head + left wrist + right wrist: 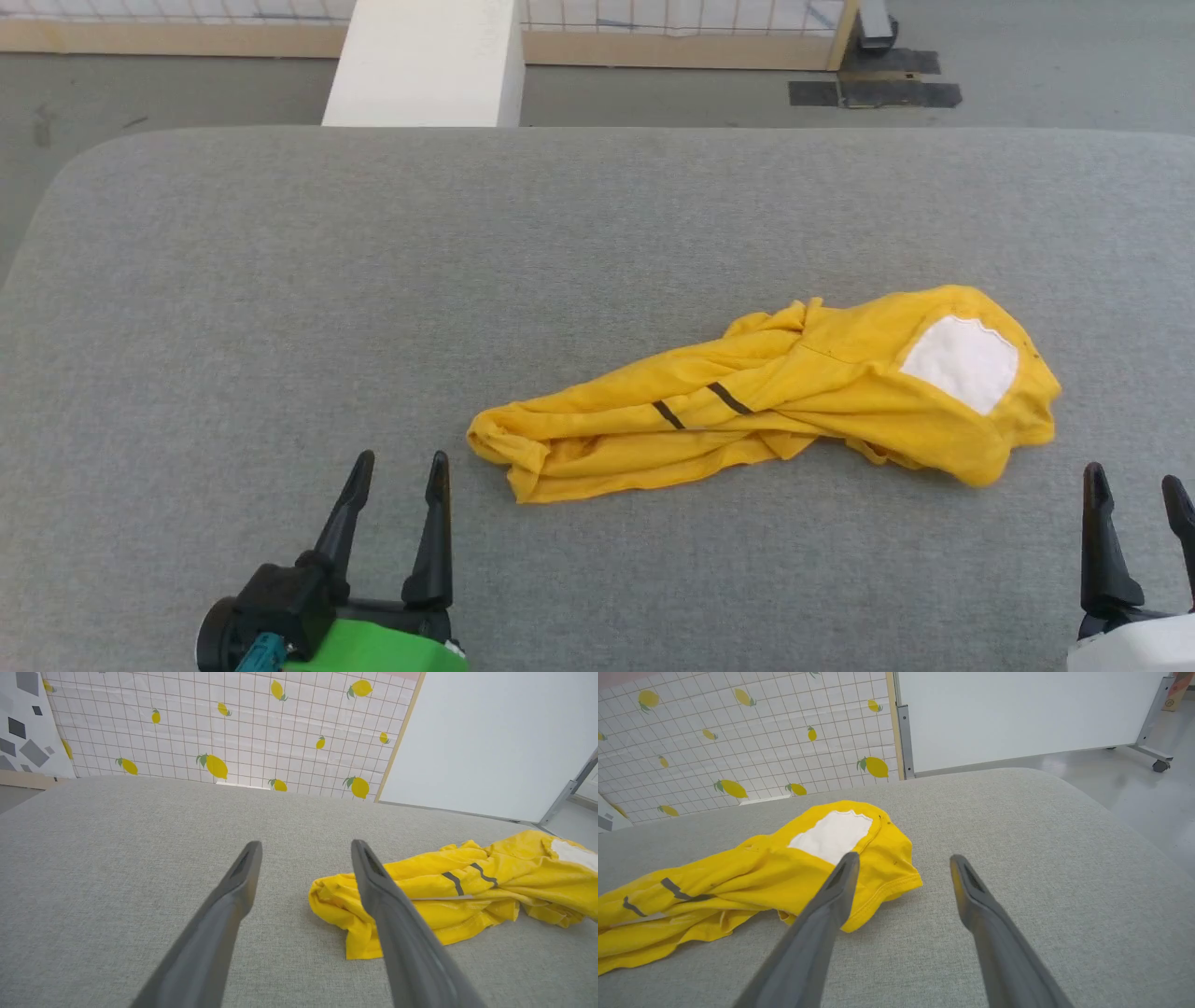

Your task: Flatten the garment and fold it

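Both grippers sit at the near edge of the grey padded table [560, 233], fingers pointing away toward the far side. Left gripper [401, 457] [306, 844] has its two dark fingers spread wide with nothing between them, only bare grey cloth under the gap. Right gripper [1133, 473] [903, 856] is spread just as wide and holds nothing either.

Between and a little beyond them lies the garment [794, 401] [467, 891] [738, 877], a bright yellow shirt bunched into a long, crumpled roll that runs from near left to farther right. Its narrow twisted end sits just to the right of the left gripper's fingertips, close but apart from them. Its wider end, showing a white patch [962, 362], lies just left of the right gripper. In the right wrist view the yellow hem passes behind that gripper's left finger, and I cannot tell whether they touch. Two short black stripes [691, 406] cross the middle of the roll.
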